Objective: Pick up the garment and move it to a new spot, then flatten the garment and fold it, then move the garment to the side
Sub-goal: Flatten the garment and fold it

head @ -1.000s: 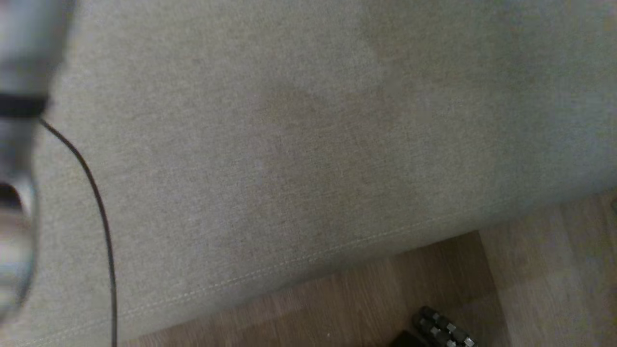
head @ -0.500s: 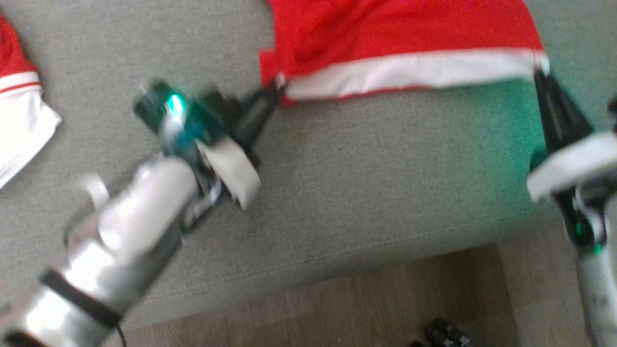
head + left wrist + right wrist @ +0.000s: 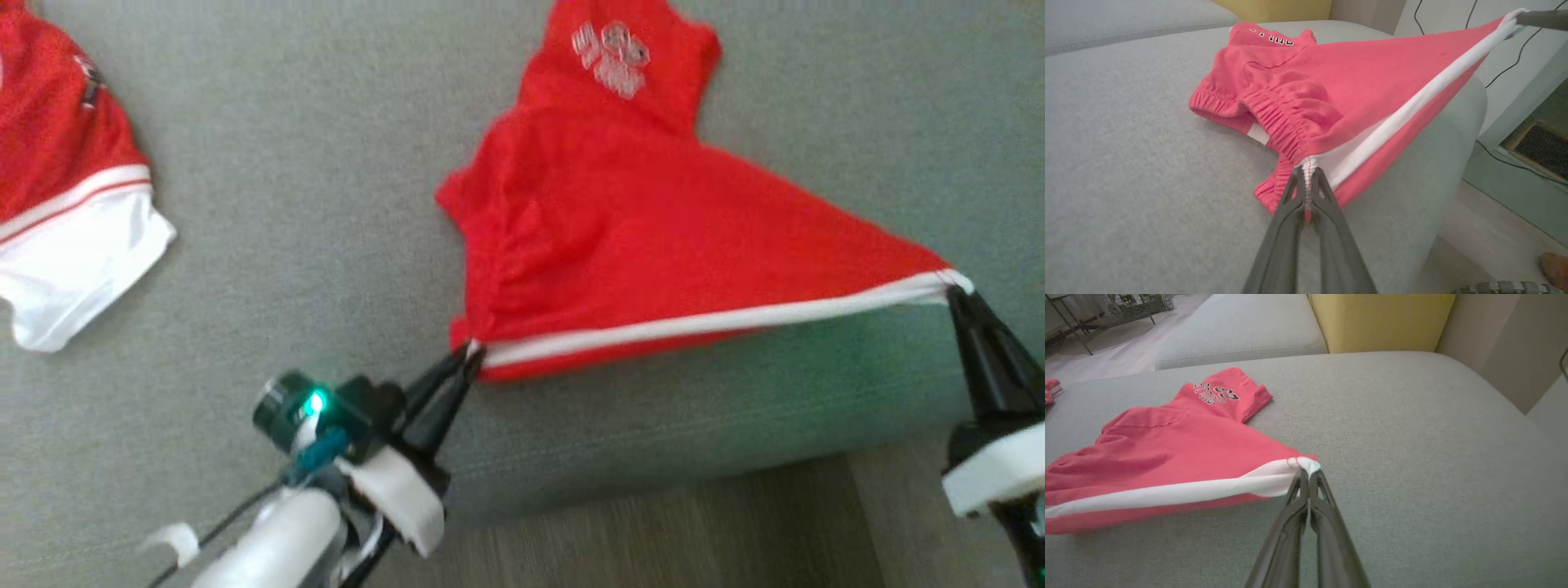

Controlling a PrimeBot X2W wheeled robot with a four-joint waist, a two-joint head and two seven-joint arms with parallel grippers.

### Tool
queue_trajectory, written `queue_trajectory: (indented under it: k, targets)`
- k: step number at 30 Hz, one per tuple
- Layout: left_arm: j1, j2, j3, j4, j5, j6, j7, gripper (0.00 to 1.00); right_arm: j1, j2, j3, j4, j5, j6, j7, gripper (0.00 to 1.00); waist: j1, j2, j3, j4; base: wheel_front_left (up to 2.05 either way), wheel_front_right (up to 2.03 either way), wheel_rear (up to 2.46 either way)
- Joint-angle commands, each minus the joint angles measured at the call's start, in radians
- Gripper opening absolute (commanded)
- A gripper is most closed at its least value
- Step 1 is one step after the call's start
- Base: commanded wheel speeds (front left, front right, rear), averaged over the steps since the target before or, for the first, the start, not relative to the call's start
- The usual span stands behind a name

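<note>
Head view: left gripper (image 3: 471, 358) clamped shut on the waistband corner of the red garment (image 3: 653, 220) at its 7 o'clock, right gripper (image 3: 953, 287) pinched shut on the white-striped hem corner at 4; open grey cushion (image 3: 310, 188) toward 9 | Left wrist view: stripe taut toward 1 o'clock, above cushion edge | Right wrist view: garment spreads toward 9, open cushion toward 3

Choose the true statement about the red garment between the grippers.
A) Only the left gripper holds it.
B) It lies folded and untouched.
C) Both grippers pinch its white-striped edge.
C: the left gripper and the right gripper each clamp one end of the white stripe on the red garment, stretched taut between them.
</note>
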Motion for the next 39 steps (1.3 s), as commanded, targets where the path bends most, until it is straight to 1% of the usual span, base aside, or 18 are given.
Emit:
queue_trajectory:
  k: [1, 4, 8, 12, 15, 17, 20, 23, 24, 27, 31, 33, 37, 39]
  targets:
    - [0.014, 0.030, 0.044, -0.041, -0.022, -0.002, -0.012, 0.00, 0.005, -0.019, -0.008, -0.069, 0.004, 0.000, 0.021, 0.00, 0.0001, -0.0001, -0.043, 0.011, 0.00, 0.00, 0.00]
    - [0.044, 0.024, 0.049, -0.081, -0.073, -0.005, 0.027, 0.00, -0.005, -0.031, -0.026, -0.113, -0.004, 0.000, 0.074, 0.00, 0.0001, -0.0001, -0.061, 0.026, 0.00, 0.00, 0.00]
    - [0.027, -0.028, 0.082, -0.114, -0.192, -0.016, 0.107, 0.00, -0.102, -0.046, -0.026, -0.078, -0.033, 0.000, 0.130, 0.00, 0.0001, -0.0001, -0.049, 0.060, 0.00, 0.00, 0.00]
    - [-0.050, -0.103, 0.116, -0.073, -0.296, -0.038, 0.168, 0.00, -0.257, -0.077, 0.006, 0.029, -0.071, 0.000, 0.184, 0.00, 0.0001, -0.0001, -0.015, 0.103, 0.00, 0.00, 0.00]
    - [-0.127, -0.165, 0.147, 0.003, -0.357, -0.043, 0.199, 0.00, -0.403, -0.117, 0.045, 0.138, -0.115, 0.000, 0.215, 0.00, 0.0001, -0.0001, 0.020, 0.137, 0.00, 0.00, 0.00]
    - [-0.179, -0.199, 0.167, 0.059, -0.381, -0.035, 0.212, 0.00, -0.506, -0.137, 0.087, 0.211, -0.132, 0.000, 0.232, 0.00, 0.0001, -0.0001, 0.042, 0.155, 0.00, 0.00, 0.00]
    - [-0.240, -0.232, 0.188, 0.128, -0.398, -0.001, 0.237, 0.00, -0.657, -0.159, 0.155, 0.317, -0.141, 0.000, 0.252, 0.00, 0.0001, -0.0001, 0.075, 0.187, 0.00, 0.00, 0.00]
    - [-0.279, -0.255, 0.196, 0.177, -0.424, 0.020, 0.275, 0.00, -0.785, -0.186, 0.224, 0.423, -0.152, 0.000, 0.262, 0.00, 0.0001, -0.0001, 0.102, 0.224, 0.00, 0.00, 0.00]
    - [-0.279, -0.255, 0.196, 0.177, -0.424, 0.020, 0.275, 0.00, -0.785, -0.186, 0.224, 0.423, -0.152, 0.000, 0.262, 0.00, 0.0001, -0.0001, 0.102, 0.224, 0.00, 0.00, 0.00]
    - [-0.311, -0.269, 0.207, 0.217, -0.441, 0.034, 0.279, 0.00, -0.899, -0.194, 0.291, 0.523, -0.158, 0.000, 0.248, 0.00, 0.0001, -0.0001, 0.127, 0.254, 0.00, 0.00, 0.00]
    - [-0.337, -0.287, 0.199, 0.243, -0.477, 0.001, 0.271, 0.00, -1.003, -0.200, 0.350, 0.653, -0.167, 0.000, 0.221, 0.00, 0.0001, -0.0001, 0.148, 0.289, 0.00, 0.00, 0.00]
    - [-0.348, -0.292, 0.189, 0.258, -0.483, -0.007, 0.260, 0.00, -1.032, -0.201, 0.371, 0.708, -0.168, 0.000, 0.209, 0.00, 0.0001, -0.0001, 0.154, 0.297, 0.00, 0.00, 0.00]
    - [-0.366, -0.297, 0.173, 0.289, -0.488, -0.017, 0.232, 0.00, -1.069, -0.204, 0.396, 0.793, -0.162, 0.000, 0.167, 0.00, 0.0001, -0.0001, 0.159, 0.297, 0.00, 0.00, 0.00]
    - [-0.380, -0.298, 0.168, 0.299, -0.475, -0.024, 0.199, 0.00, -1.083, -0.205, 0.399, 0.821, -0.163, 0.000, 0.132, 0.00, 0.0001, -0.0001, 0.158, 0.290, 0.00, 0.00, 0.00]
